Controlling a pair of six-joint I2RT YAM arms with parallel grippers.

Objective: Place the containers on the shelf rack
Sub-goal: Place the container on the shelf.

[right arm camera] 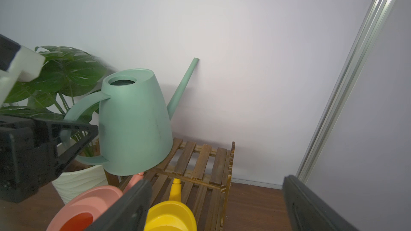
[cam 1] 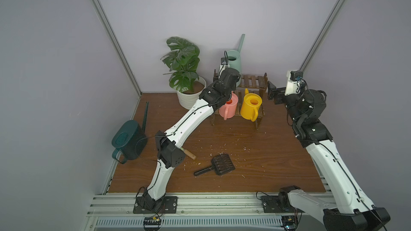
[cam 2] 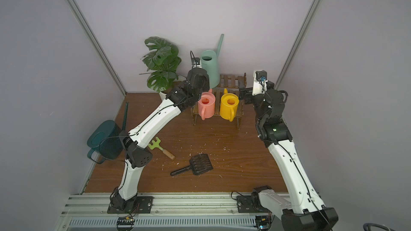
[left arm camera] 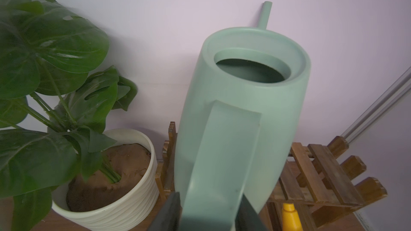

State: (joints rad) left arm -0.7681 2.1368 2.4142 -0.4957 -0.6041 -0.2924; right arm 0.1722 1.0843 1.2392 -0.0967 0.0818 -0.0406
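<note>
The sage-green can (cam 1: 234, 63) stands on the left of the shelf rack's (cam 1: 253, 81) upper tier, its long spout up against the back wall. My left gripper (left arm camera: 210, 194) is open, its fingers (left arm camera: 175, 205) either side of the can's flat handle, with a thin gap at one finger. On the lower tier the pink can (cam 1: 229, 107) and the yellow can (cam 1: 251, 105) stand side by side. The dark teal can (cam 1: 129, 141) stands on the table at the far left. My right gripper (cam 1: 272, 93) hovers open and empty just right of the rack.
A leafy plant in a white ribbed pot (cam 1: 191, 98) stands left of the rack, close to my left wrist. A black scoop (cam 1: 222, 164) and a small green hand rake (cam 2: 160, 147) lie on the wooden table (cam 1: 278, 152) among scattered flakes. Walls close in behind and beside.
</note>
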